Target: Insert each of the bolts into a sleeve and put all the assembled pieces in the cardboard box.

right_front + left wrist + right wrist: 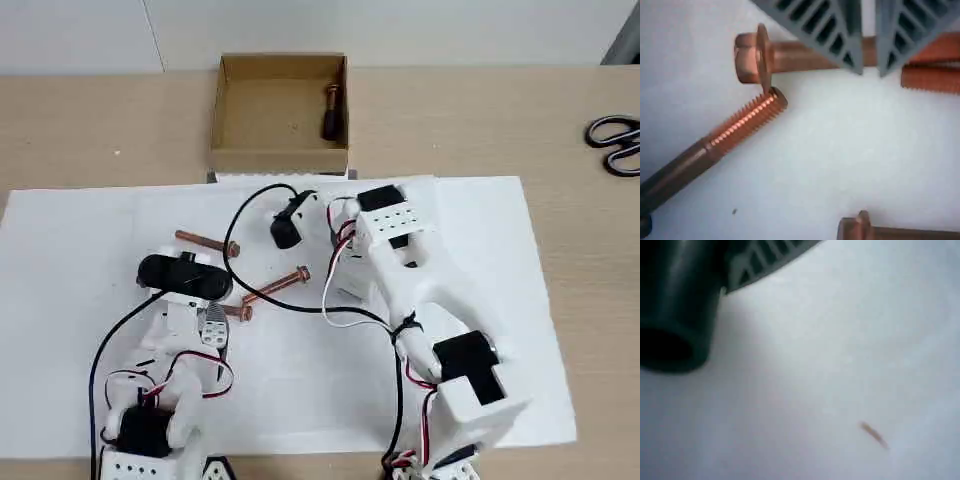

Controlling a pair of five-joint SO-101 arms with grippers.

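Observation:
Copper bolts lie loose on the white paper: one [205,241] at the left, one [275,287] in the middle, and a short-looking one [237,312] beside my left gripper [213,325]. In the left wrist view the left gripper [870,72] hangs just over a flanged bolt [790,54], its grey fingers nearly together and holding nothing. A second bolt [740,122] lies slantwise with its threaded end touching that flange. My right gripper holds a black sleeve [675,315] above the paper beside its grey finger [765,260]. One assembled bolt and sleeve [331,112] lies in the cardboard box [232,110].
The white paper sheet [80,260] covers the middle of the wooden table. Scissors [615,145] lie at the far right edge. The right arm [400,240] stretches over the paper just in front of the box. Another bolt head [860,229] lies near the left gripper.

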